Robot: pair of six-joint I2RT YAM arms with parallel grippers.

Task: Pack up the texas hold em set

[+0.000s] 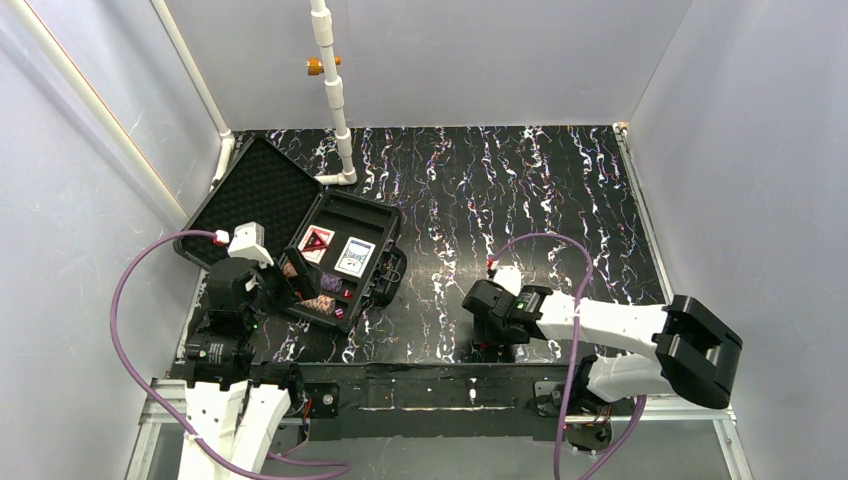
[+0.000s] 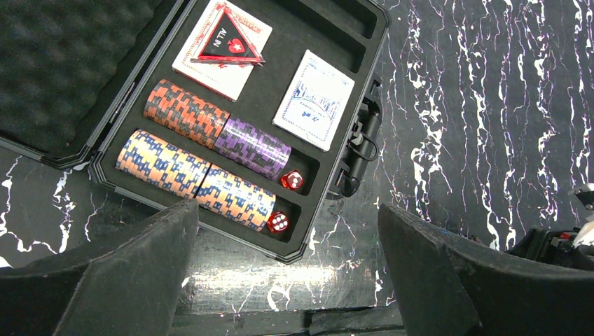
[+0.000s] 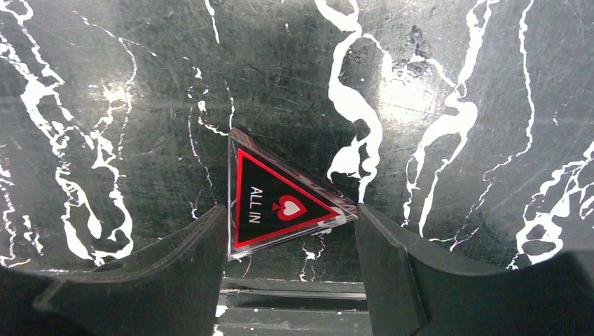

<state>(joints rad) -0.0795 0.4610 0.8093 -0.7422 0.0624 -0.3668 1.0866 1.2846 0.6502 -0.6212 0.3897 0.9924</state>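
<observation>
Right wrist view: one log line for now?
right gripper: pinching triangle on table | left gripper: open, empty, near case | case: open, chips, decks, dice, second triangle inside

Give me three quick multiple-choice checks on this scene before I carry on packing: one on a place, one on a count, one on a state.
1. Where is the loose black-and-red plastic "ALL IN" triangle?
A. On the black marbled table, within the right tool
B. On the blue card deck
C. On the lid's foam

2. How many small red translucent dice lie in the black rectangular hard plastic case?
A. One
B. Two
C. Four

3. How is the case's foam-lined lid?
A. Shut and latched
B. Open, foam showing
C. Taken off

Answers:
1 A: the right wrist view shows it on the table with the tool straddling it.
2 B: the left wrist view shows just two.
3 B: the foam faces up beside the tray.
</observation>
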